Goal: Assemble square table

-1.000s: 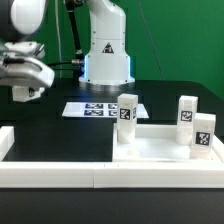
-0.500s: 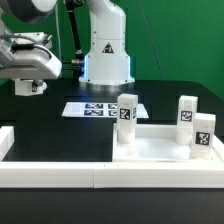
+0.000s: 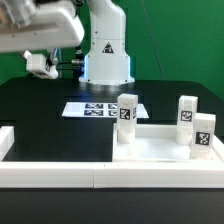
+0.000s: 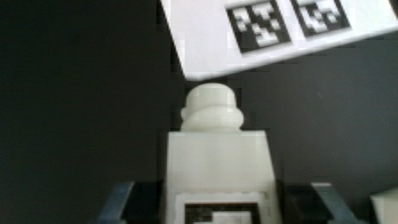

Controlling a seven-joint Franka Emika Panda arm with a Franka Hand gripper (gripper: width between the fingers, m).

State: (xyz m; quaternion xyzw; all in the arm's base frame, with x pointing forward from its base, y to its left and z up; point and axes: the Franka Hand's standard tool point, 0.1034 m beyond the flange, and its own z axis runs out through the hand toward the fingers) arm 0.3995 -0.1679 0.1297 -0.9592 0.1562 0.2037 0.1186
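The square table top [image 3: 160, 146] lies at the exterior view's lower right. Three white tagged legs stand on it: one at its far-left corner [image 3: 127, 110] and two at the right [image 3: 187, 110] [image 3: 203, 135]. My gripper [image 3: 40, 66] hangs high at the exterior view's upper left, well away from the top. In the wrist view the gripper [image 4: 222, 196] is shut on a fourth leg [image 4: 217, 150]. Its rounded screw end points away and its tag sits between the fingers [image 4: 121, 200].
The marker board [image 3: 100, 108] lies on the black table in front of the robot base and also shows in the wrist view [image 4: 285, 35] beyond the held leg. Long white border rails [image 3: 50, 172] run along the front and left edges.
The gripper has risen and moved toward the exterior view's right, carrying the leg. The table top and the three standing legs have not moved.
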